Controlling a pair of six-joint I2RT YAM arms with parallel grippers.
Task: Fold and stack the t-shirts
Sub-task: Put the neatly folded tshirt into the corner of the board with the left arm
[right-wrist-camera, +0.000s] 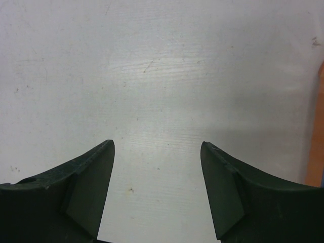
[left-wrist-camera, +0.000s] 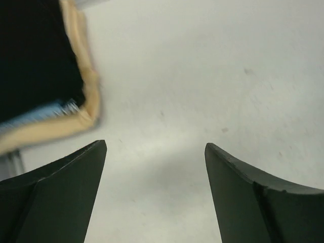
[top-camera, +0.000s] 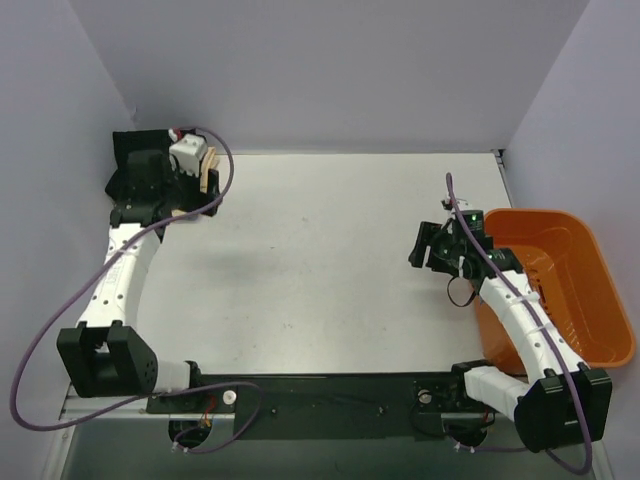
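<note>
T-shirts (left-wrist-camera: 35, 55) lie stacked just up-left of the left jaws, which stand wide apart and empty. Right jaws, also apart and empty, hang well away beside the basket (top-camera: 600, 290).

Pale lavender walls (top-camera: 330, 70) on three sides, white scuffed tabletop (top-camera: 320, 280), soft even light

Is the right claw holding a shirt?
No, the right gripper stands open and empty above the table.
</note>
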